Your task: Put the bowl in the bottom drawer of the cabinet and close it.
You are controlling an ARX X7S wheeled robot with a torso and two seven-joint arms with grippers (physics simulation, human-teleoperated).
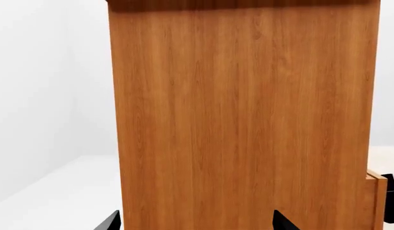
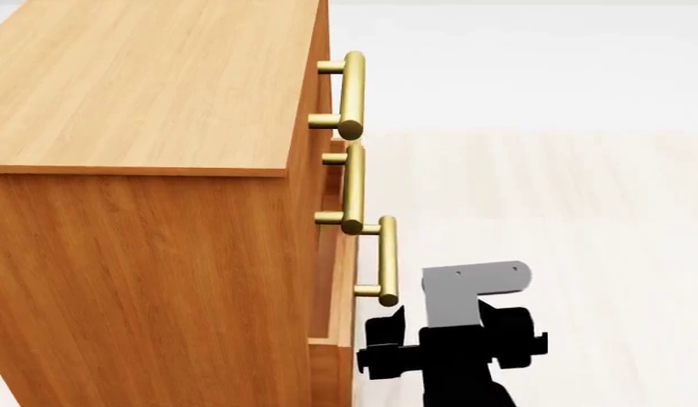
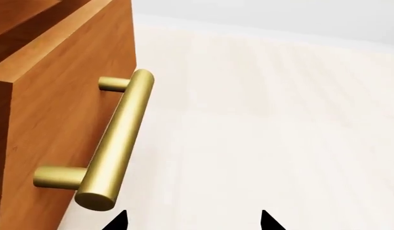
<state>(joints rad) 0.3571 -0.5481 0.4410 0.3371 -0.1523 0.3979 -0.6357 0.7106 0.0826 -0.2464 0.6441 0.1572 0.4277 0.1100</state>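
Pale floor (image 2: pixel 552 195) and white walls; nothing else stands in the room as framed.

Cabinet (image 2: pixel 145 170) fills the left half of the head view, orange-brown wood grain, three brass bar handles stacked down its front edge at centre frame. Bottom drawer (image 2: pixel 339 280) sits proud of the two above it, so it is pulled partly out. Only a narrow strip of its interior shows; contents cannot be told.

Bowl: not in any picture. Location unknown.

Right gripper (image 3: pixel 191 221) shows as two dark tips at the lower edge of the right wrist view, spread apart with bare floor between, holding nothing. It sits just beside the bottom drawer's handle (image 3: pixel 114 143), not touching. In the head view the black arm sits lower centre, right of the drawer front.

Left gripper (image 1: pixel 195 223): two dark tips at the lower edge, parted, empty, facing the cabinet's plain side panel.

Handling, judged: drawer is a stiff wood box, likely slides on one line. The brass bar looks smooth and slippery; take it mid-span, between the two posts. A push on the flat drawer front should do for closing.
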